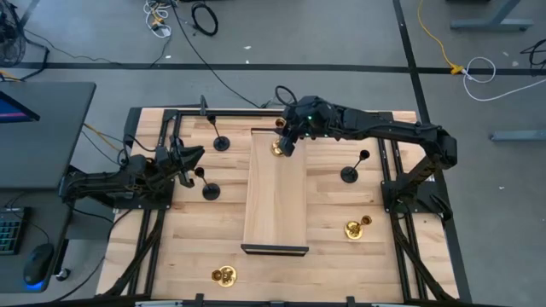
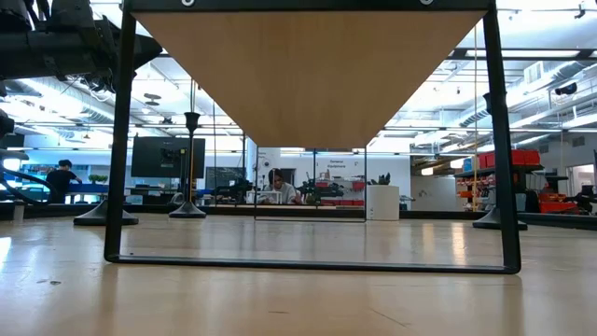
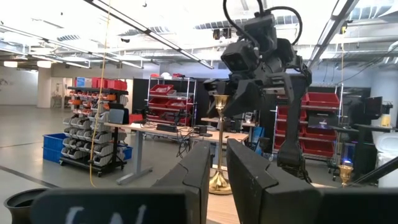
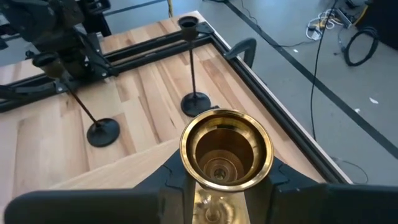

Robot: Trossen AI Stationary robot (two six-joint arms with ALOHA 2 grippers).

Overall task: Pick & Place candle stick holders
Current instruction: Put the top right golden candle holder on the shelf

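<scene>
My right gripper [image 1: 289, 141] reaches to the far middle of the table and is shut on a gold candle stick holder [image 4: 226, 149], over the far end of the raised wooden shelf [image 1: 276, 200]. My left gripper [image 1: 196, 157] waits at the table's left, its fingers a narrow gap apart and empty, beside the cup of a black holder [image 1: 210, 191]. Another black holder [image 1: 220, 142] stands on its base at the far left. A third black holder [image 1: 349, 174] stands right of the shelf. Two gold holders [image 1: 355, 228] [image 1: 223, 275] are nearer the front. My right gripper pinches the gold holder's stem just under its cup [image 3: 220, 111] between its two fingers, one on each side. The fingers come from above, slanting down. The holder stands upright with its base [image 3: 219, 183] low. I cannot tell whether the base rests on the shelf.
The shelf's black frame [image 2: 312, 264] stands across the middle of the table. Black rails [image 1: 175, 128] run along the table's edges. A desk with a keyboard and mouse [image 1: 38, 264] is off the table's left. A person [image 2: 276, 185] sits in the room behind.
</scene>
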